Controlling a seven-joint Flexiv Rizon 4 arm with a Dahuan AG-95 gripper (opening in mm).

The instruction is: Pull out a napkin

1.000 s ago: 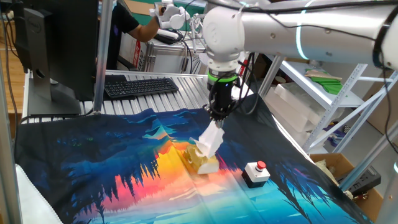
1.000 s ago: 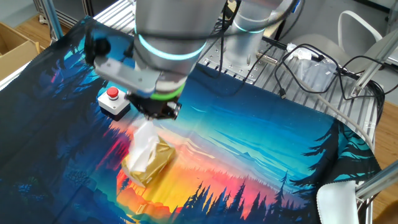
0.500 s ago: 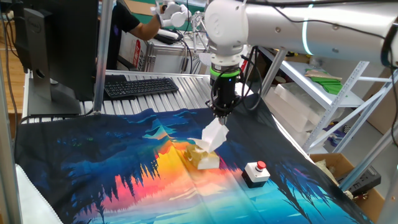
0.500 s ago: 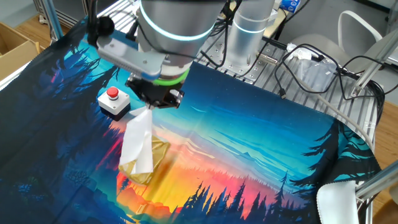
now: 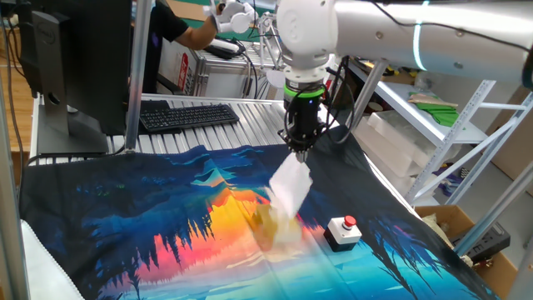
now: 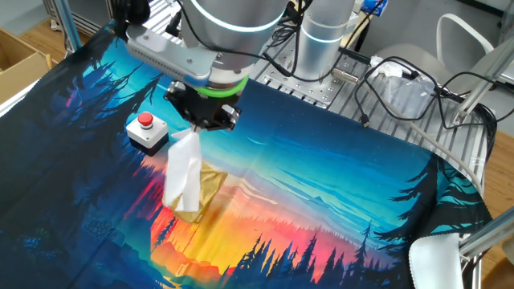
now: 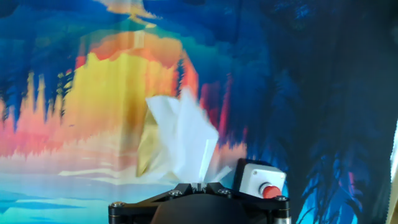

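Note:
My gripper point(image 5: 301, 148) is shut on the top of the white napkin point(image 5: 290, 187) and holds it above the cloth. The napkin hangs down from the fingers and its lower end still reaches the shiny gold tissue pack point(image 5: 273, 225), which looks blurred. In the other fixed view the gripper point(image 6: 204, 125) holds the napkin point(image 6: 183, 172) over the gold pack point(image 6: 206, 186). In the hand view the napkin point(image 7: 186, 140) rises into the closed fingers point(image 7: 200, 185), with the gold pack point(image 7: 147, 149) behind it.
A small grey box with a red button point(image 5: 342, 231) stands right of the pack; it also shows in the other fixed view point(image 6: 148, 131) and the hand view point(image 7: 261, 180). A colourful printed cloth point(image 5: 150, 217) covers the table. A keyboard point(image 5: 187, 115) and monitor lie at the back.
My gripper has risen with the napkin in it. The napkin has stretched further out of the gold pack, and the pack has shifted and tilted below it.

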